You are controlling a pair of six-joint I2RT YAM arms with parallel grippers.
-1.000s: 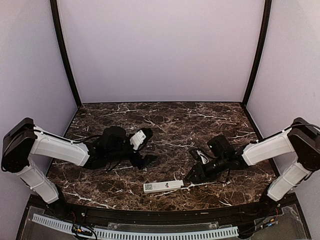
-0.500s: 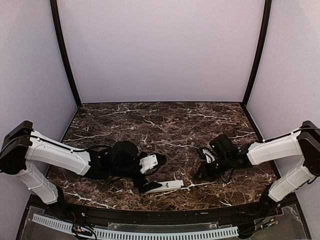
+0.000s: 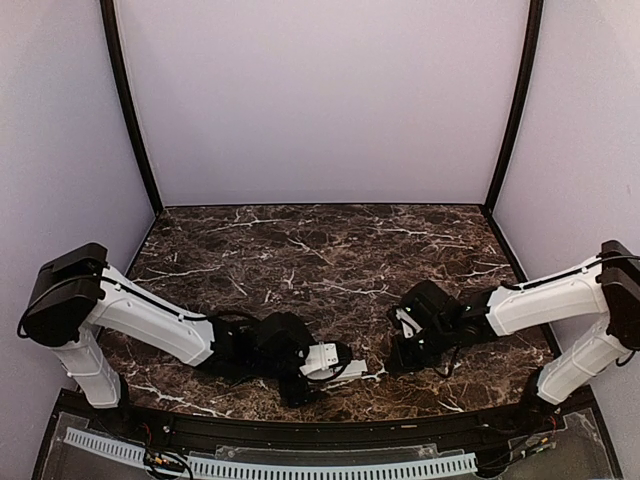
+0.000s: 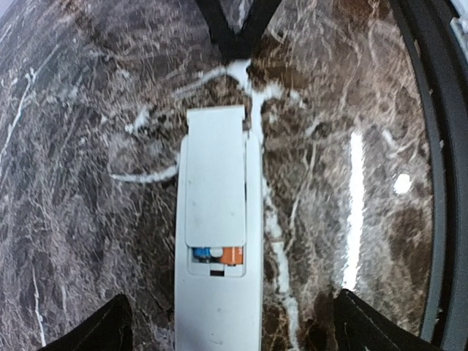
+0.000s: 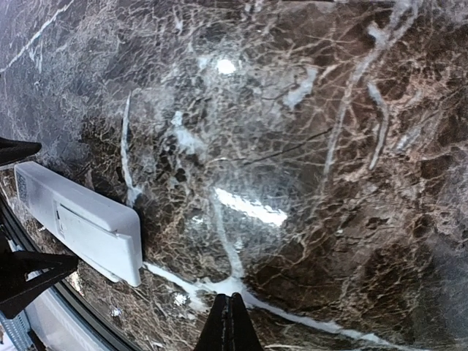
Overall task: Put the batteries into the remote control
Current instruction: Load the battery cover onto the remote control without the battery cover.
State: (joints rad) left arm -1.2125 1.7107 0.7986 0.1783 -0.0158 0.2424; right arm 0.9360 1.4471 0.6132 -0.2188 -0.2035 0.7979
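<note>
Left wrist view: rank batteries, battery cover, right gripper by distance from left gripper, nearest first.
1. batteries: in the open slot, just ahead of the left gripper.
2. battery cover: beyond them.
3. right gripper: past the far end of the remote.

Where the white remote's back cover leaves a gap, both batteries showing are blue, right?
Not quite. The left wrist view shows one blue battery and one orange-red battery in the gap at the end of the back cover of the white remote.

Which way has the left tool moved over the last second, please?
Yes: left tool went toward the near table edge, rightward, over the remote control.
</note>
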